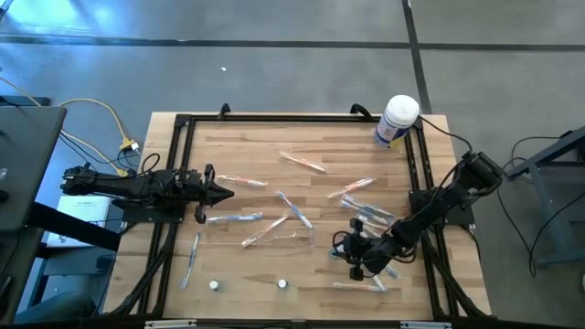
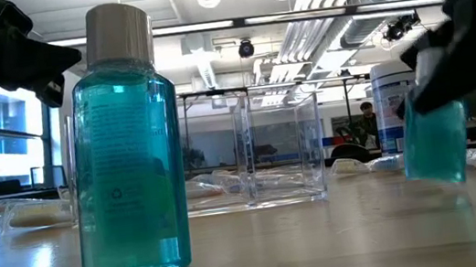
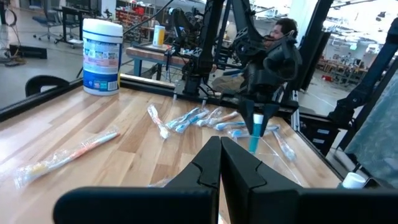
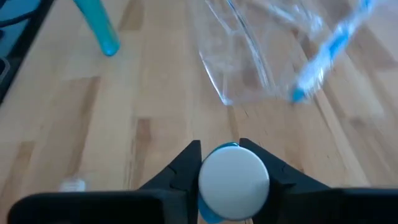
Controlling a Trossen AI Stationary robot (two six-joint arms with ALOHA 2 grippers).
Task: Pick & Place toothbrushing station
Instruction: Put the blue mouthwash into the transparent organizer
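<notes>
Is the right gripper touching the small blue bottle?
Touching. The right wrist view shows the right gripper with a finger pressed against each side of the blue bottle.

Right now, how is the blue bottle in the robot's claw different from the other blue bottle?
The small teal see-through bottle is gripped at its white cap by the right gripper, looking lifted off the wooden table; the teal see-through bottle with the silver cap stands alone on it. The held one sits farther from the low camera. Both hold teal liquid.
</notes>
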